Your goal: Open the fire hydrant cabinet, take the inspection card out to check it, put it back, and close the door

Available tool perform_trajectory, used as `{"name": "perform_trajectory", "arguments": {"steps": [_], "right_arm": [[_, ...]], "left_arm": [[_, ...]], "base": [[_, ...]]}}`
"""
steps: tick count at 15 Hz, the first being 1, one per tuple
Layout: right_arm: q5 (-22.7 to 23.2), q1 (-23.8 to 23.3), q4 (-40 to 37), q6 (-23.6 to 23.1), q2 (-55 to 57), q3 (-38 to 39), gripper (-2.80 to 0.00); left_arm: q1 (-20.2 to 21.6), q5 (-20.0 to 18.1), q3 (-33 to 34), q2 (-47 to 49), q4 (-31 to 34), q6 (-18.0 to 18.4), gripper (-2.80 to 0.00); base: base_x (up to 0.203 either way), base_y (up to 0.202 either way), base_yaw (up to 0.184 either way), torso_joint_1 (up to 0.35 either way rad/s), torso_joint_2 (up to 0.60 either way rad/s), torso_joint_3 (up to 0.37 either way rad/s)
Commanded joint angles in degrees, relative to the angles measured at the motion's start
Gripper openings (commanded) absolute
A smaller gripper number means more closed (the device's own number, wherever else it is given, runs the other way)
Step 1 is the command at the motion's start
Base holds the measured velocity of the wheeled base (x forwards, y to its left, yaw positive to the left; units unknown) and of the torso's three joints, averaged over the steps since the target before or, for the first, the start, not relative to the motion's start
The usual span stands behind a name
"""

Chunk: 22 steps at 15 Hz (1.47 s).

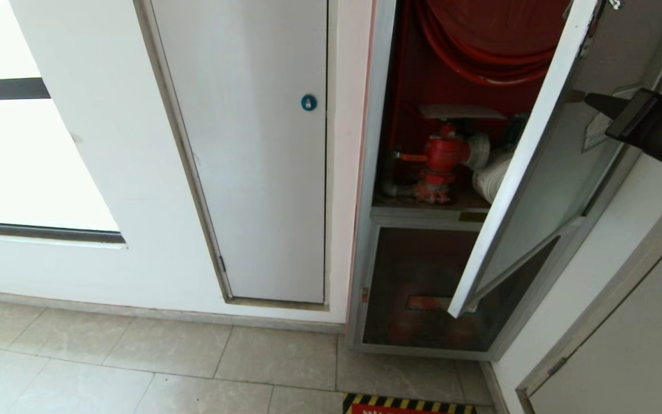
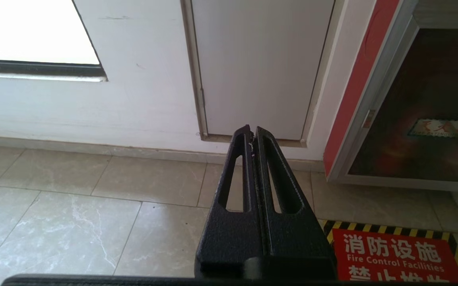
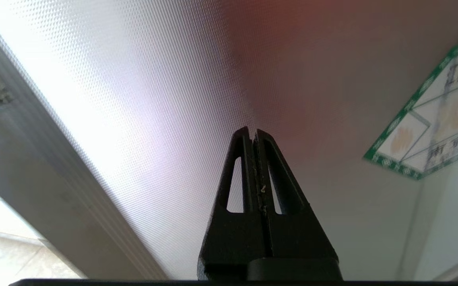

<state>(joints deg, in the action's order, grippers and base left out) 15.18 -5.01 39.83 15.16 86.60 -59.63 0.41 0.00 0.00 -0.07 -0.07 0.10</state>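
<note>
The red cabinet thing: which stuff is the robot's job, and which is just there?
For the job:
fire hydrant cabinet
door, swung partly open
right gripper, shut, tip at the door's glass

Just there:
white panel with blue lock
floor sign
left gripper, shut, parked low

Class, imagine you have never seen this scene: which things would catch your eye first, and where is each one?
First comes the red inside of the fire hydrant cabinet, right of centre, with its red valve and the red hose reel above. Next, the door stands half open in front of it. The shut right hand points its tip at the door's glass near the green-bordered sticker; the shut left hand hangs low over the floor tiles.
</note>
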Motion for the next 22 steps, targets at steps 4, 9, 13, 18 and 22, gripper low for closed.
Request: {"name": "perform_trajectory", "arguments": {"steps": [4,9,13,18,22], "right_arm": [[1.69,1.74,0.18,-0.08,13.64,-13.24,-2.80],[1.77,2.61,0.24,-0.19,24.44,-24.03,-2.80],[1.70,2.89,-0.87,-0.22,31.38,-33.41,-2.80],[1.28,3.92,-3.65,-0.21,38.79,-44.26,-2.80],[1.33,3.96,-9.32,-0.27,43.31,-52.65,-2.80]], "left_arm": [[0.04,0.00,0.09,0.07,-0.01,-0.02,-2.80],[0.11,0.00,0.09,0.07,-0.01,-0.02,-2.80],[0.02,0.00,0.09,0.07,-0.01,-0.02,-2.80],[0.02,0.00,0.09,0.07,-0.01,-0.02,-2.80],[0.02,0.00,0.09,0.07,-0.01,-0.02,-2.80]], "base": [[0.000,0.000,0.000,0.000,0.00,0.000],[0.000,0.000,0.000,0.000,0.00,0.000],[0.000,0.000,0.000,0.000,0.00,0.000],[0.000,0.000,0.000,0.000,0.00,0.000],[0.000,0.000,0.000,0.000,0.00,0.000]]}}
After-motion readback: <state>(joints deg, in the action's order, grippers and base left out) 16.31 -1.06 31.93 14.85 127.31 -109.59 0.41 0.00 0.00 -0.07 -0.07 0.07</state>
